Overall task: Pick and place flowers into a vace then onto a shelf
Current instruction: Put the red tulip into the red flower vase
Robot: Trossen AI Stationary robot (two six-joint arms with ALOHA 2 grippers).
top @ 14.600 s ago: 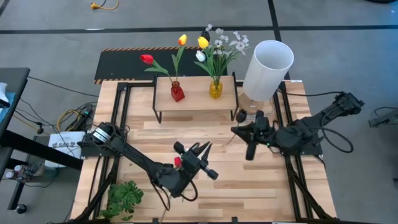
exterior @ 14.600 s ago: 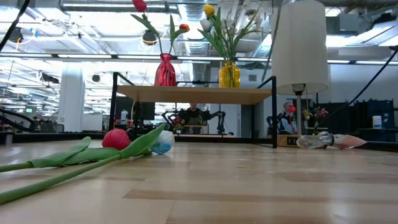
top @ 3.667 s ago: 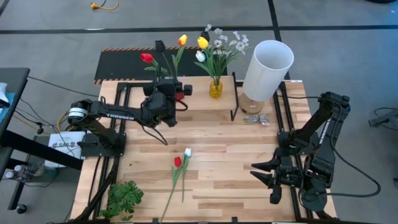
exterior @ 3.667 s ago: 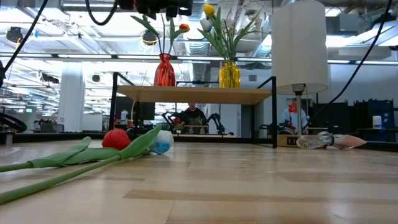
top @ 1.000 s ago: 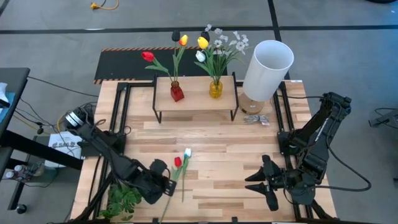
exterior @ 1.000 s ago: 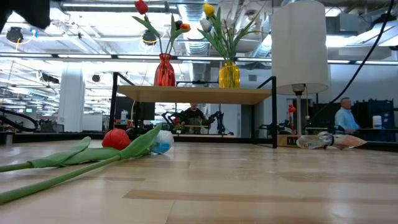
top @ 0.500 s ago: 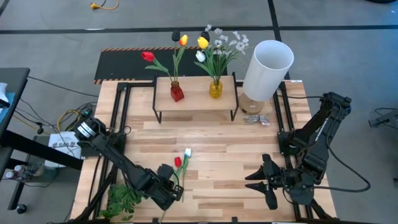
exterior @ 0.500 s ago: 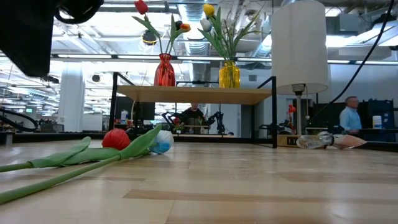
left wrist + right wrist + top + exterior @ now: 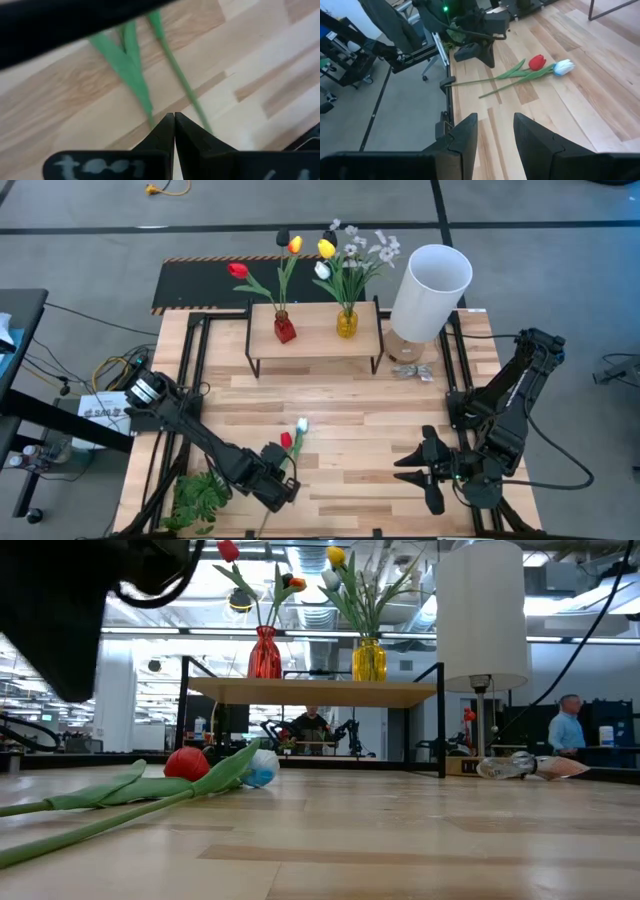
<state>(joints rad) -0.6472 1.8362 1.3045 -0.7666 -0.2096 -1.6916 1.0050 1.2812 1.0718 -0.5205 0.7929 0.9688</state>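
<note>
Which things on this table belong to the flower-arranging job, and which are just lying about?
Belong to the job:
red tulip
white tulip
red vase
yellow vase
shelf
left hand, shut above the stems

Just lying about:
lamp
leafy sprig
black panel

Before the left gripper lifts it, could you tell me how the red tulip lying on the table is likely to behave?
The red tulip probably droops at the head end: its thin stem is long and the bloom sits at one tip. It looks light and likely slides on the smooth table. The left gripper, shut, sits by the stems, near the white tulip, which may shift too.
</note>
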